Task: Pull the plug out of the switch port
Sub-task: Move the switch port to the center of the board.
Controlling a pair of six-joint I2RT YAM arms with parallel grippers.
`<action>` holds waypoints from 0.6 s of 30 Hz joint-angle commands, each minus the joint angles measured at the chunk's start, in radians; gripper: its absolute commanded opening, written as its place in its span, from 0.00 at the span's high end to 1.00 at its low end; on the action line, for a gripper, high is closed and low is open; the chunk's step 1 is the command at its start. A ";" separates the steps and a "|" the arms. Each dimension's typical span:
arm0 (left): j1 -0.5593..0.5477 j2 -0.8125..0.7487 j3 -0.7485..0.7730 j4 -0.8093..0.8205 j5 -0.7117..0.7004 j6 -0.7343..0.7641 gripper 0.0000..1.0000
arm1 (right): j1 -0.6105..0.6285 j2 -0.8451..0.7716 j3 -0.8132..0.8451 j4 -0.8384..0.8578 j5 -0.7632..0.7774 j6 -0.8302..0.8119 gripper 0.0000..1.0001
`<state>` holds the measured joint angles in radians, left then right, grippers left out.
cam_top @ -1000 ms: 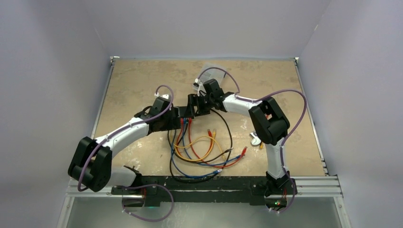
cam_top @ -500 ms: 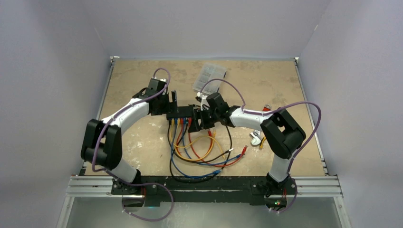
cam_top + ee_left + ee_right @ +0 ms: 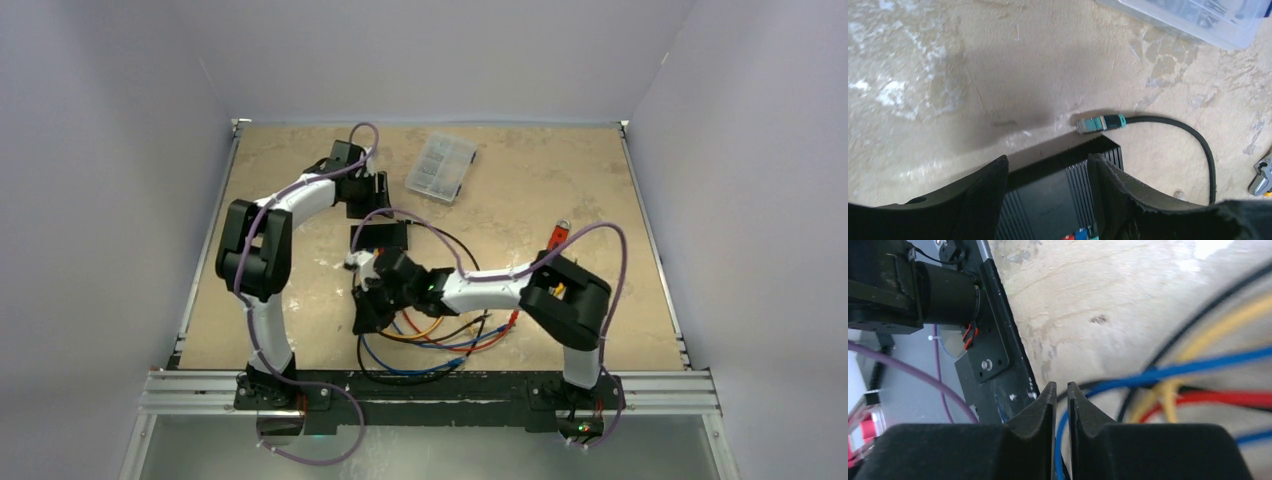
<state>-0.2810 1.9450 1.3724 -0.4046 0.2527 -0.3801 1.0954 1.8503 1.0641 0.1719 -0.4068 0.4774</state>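
Mottled tan table (image 3: pixel 600 180) is carrying the switch (image 3: pixel 382 234) near its middle, with the clear case (image 3: pixel 441 167) lying at its 1 o'clock. At the switch's 12 o'clock the left gripper (image 3: pixel 1048 160) is hovering with fingers spread, gripping nothing. At 6 o'clock the right gripper (image 3: pixel 1061 387) is squeezing almost together on what looks like the blue cable (image 3: pixel 1168 371), not on a plug. As I judge it, the risk is this: pulling on the cord while nothing is bracing the switch is likely to drag the box along or strain the latch, leaving the plug seated.
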 commanded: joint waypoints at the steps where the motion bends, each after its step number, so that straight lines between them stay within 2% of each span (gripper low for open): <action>1: 0.024 0.070 0.079 0.012 0.084 0.020 0.42 | 0.091 0.097 0.110 0.014 0.095 -0.046 0.86; 9: 0.037 0.107 0.043 0.019 0.120 0.014 0.47 | 0.130 0.225 0.195 -0.083 0.207 -0.025 0.96; 13: 0.046 0.087 -0.010 0.020 0.099 0.005 0.50 | 0.126 0.226 0.188 -0.166 0.293 0.012 1.00; 18: 0.069 0.052 -0.085 0.035 0.087 -0.020 0.57 | 0.093 0.202 0.140 -0.218 0.329 0.052 1.00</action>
<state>-0.2333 2.0239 1.3609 -0.3386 0.3573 -0.3847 1.2266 2.0647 1.2491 0.1032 -0.1982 0.5068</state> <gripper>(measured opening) 0.453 0.004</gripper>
